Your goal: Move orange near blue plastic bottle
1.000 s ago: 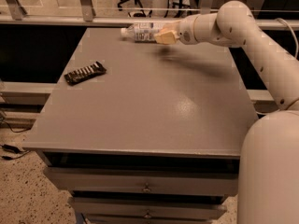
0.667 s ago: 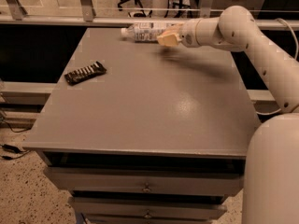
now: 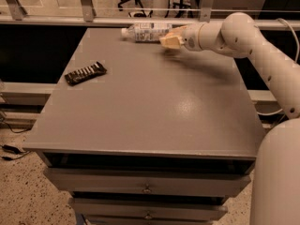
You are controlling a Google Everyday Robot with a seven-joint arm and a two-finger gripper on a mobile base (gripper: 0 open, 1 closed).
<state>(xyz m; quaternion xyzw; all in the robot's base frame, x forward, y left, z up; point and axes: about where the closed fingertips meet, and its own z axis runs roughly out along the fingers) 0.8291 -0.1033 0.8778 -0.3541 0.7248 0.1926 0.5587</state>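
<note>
The blue plastic bottle point(image 3: 146, 32) lies on its side at the far edge of the grey table point(image 3: 150, 107), with its white cap pointing left. My gripper point(image 3: 171, 39) is at the far side of the table, right beside the bottle's right end and low over the surface. The orange does not show anywhere in view. It may be hidden by the gripper, but I cannot tell.
A flat black packet with white markings point(image 3: 85, 72) lies on the left part of the table. A rail point(image 3: 93, 20) runs behind the table's far edge. Drawers point(image 3: 147, 187) sit under the front edge. My white arm point(image 3: 272, 69) spans the right side.
The arm has dropped slightly. The gripper stays beside the bottle's right end with almost no shift. The bottle and packet have not moved.
</note>
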